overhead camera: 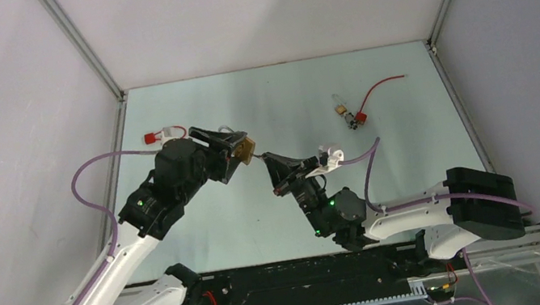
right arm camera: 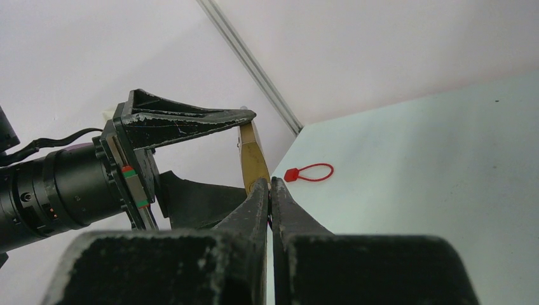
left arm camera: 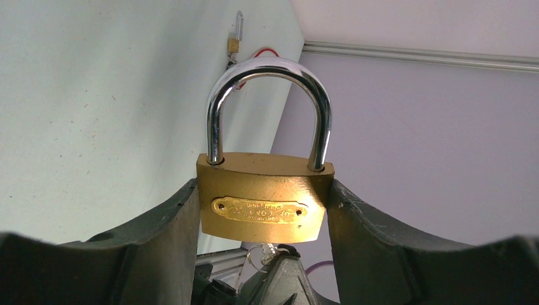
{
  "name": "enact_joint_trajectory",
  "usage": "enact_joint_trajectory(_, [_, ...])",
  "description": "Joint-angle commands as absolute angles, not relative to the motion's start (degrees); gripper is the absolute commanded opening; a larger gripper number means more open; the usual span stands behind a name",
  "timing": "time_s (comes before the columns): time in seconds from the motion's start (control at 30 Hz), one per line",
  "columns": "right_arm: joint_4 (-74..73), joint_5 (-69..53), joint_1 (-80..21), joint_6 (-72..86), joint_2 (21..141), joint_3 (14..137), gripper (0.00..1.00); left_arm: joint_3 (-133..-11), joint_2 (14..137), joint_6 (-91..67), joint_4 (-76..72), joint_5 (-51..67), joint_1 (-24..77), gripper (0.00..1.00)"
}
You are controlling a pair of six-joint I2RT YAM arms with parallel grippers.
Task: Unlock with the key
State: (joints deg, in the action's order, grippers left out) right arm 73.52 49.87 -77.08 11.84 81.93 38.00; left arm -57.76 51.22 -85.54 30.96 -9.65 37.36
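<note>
Key: a small silvery key (left arm camera: 266,252) shows just under the bottom of the padlock (left arm camera: 264,200), at the dark tip of the right end effector (right arm camera: 270,187). Most of it is covered, and I cannot tell if it sits inside the keyhole.
Hidden parts: the right wrist view does not show the key at all. It gives the padlock only edge-on, as a thin brass strip. The keyhole is not visible in any view.
Left end effector: the left end effector (overhead camera: 241,147) is part open, with its two fingers pressing on the left and right sides of the padlock body. The padlock is lifted above the table (overhead camera: 261,219), and its silver bow is seated in the body at both ends.
Right end effector: the jaws are pressed fully together and pinch the key at their tips, as far as the left wrist view lets me see.
Writing: a small oval plate on the padlock front carries engraved letters, too fine to read.
Other things: a small padlock (overhead camera: 341,108) with a red tag (overhead camera: 362,116) and red wire lies far right on the table. A second red tag (overhead camera: 158,136) lies near the left edge, just behind the left arm.
Edges: metal rails run along the left and right table edges, and walls stand close around.
Room: both arms meet over the middle, well apart from the things lying on the table.
</note>
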Motion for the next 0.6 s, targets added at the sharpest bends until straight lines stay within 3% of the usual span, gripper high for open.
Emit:
enact_joint_trajectory(0.0, [74.1,50.2,-76.6,13.1,82.2,40.0,0.0,-62.2,50.0,-86.9,23.6,-8.7,37.2,0.0])
enact_joint_trajectory(0.57, [79.0,50.0,-77.3,13.5,85.7,40.5,0.0,-62.0,49.9,-87.6,22.8,-8.1,37.2,0.0])
